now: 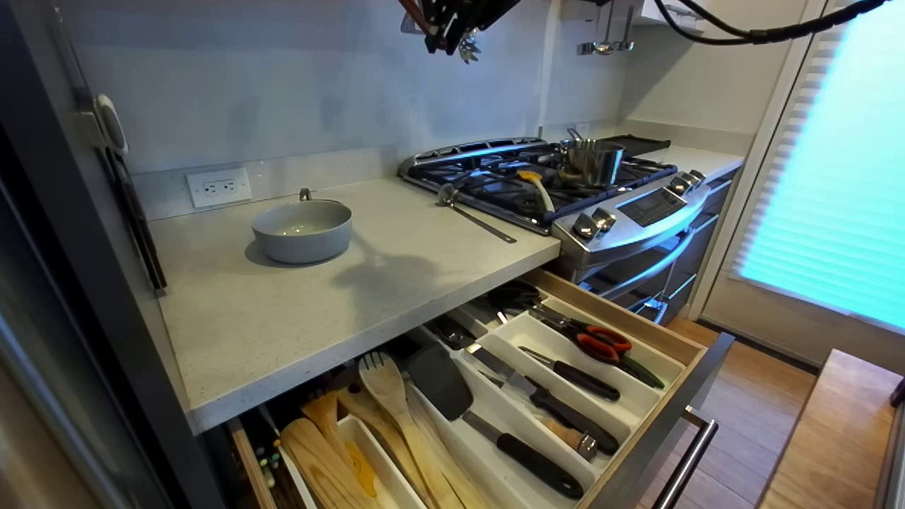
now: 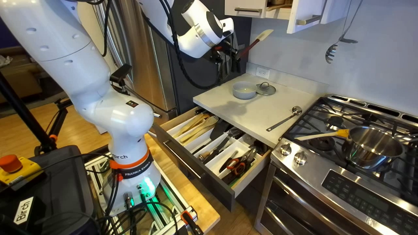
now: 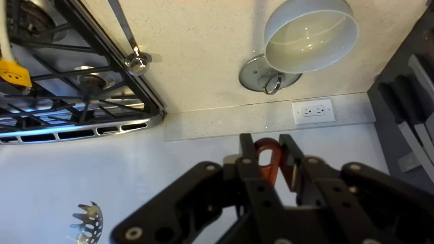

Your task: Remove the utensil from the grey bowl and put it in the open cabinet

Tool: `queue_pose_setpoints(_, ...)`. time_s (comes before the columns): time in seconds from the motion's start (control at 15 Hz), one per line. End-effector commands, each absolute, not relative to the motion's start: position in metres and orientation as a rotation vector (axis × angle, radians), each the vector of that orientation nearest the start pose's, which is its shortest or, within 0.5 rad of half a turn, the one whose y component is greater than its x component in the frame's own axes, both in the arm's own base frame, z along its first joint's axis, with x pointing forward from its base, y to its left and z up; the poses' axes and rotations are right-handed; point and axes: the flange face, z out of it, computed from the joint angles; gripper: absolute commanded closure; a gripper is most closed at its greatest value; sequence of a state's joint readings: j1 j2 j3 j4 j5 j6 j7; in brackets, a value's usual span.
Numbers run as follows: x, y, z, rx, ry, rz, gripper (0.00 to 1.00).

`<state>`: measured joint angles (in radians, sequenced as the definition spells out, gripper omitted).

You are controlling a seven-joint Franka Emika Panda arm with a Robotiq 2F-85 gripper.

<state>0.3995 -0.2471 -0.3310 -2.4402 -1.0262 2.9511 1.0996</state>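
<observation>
The utensil is a spatula with a red-brown handle [image 2: 249, 49] and a pale head [image 2: 265, 34], held well above the counter. My gripper [image 2: 235, 55] is shut on the handle, whose looped end [image 3: 269, 169] shows between the fingertips [image 3: 267, 140] in the wrist view. The grey bowl [image 1: 302, 239] stands upright on the counter and looks empty; it also shows in an exterior view [image 2: 244, 94] and the wrist view [image 3: 310, 44]. A white upper cabinet with an open door [image 2: 300, 14] hangs above and right of the gripper; little of its inside shows.
A glass lid [image 2: 266, 88] lies beside the bowl. A ladle [image 2: 283, 119] lies near the stove [image 2: 300, 158], which bears a steel pot [image 2: 374, 150]. A utensil drawer [image 2: 196, 173] stands pulled out below the counter. Knives [image 3: 403, 98] hang on the dark side panel. Utensils [image 2: 331, 54] hang on the wall.
</observation>
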Motion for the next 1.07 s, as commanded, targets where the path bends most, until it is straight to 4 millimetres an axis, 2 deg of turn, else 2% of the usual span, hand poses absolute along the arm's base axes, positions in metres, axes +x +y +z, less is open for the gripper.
queue_pose_setpoints(0.0, 0.48, 0.091, 0.465, -2.807, 0.29, -1.306, 0.94)
queue_pose_setpoints(0.13, 0.478, 0.077, 0.489, -2.794, 0.439, -1.412, 0.94)
queue_pose_setpoints(0.2, 0.479, 0.074, 0.496, -2.784, 0.478, -1.445, 0.94)
queue_pose_setpoints(0.33, 0.491, 0.071, 0.508, -2.793, 0.425, -1.485, 0.94)
queue_pose_setpoints(0.47, 0.503, 0.067, 0.53, -2.792, 0.355, -1.521, 0.94)
queue_pose_setpoints(0.73, 0.514, 0.049, 0.605, -2.833, 0.317, -1.596, 0.94)
queue_pose_setpoints(0.8, 0.515, 0.048, 0.624, -2.868, 0.311, -1.569, 0.94)
queue_pose_setpoints(0.93, 0.52, 0.054, 0.649, -2.929, 0.264, -1.453, 0.94)
queue_pose_setpoints(1.0, 0.526, 0.048, 0.672, -2.922, 0.257, -1.457, 0.94)
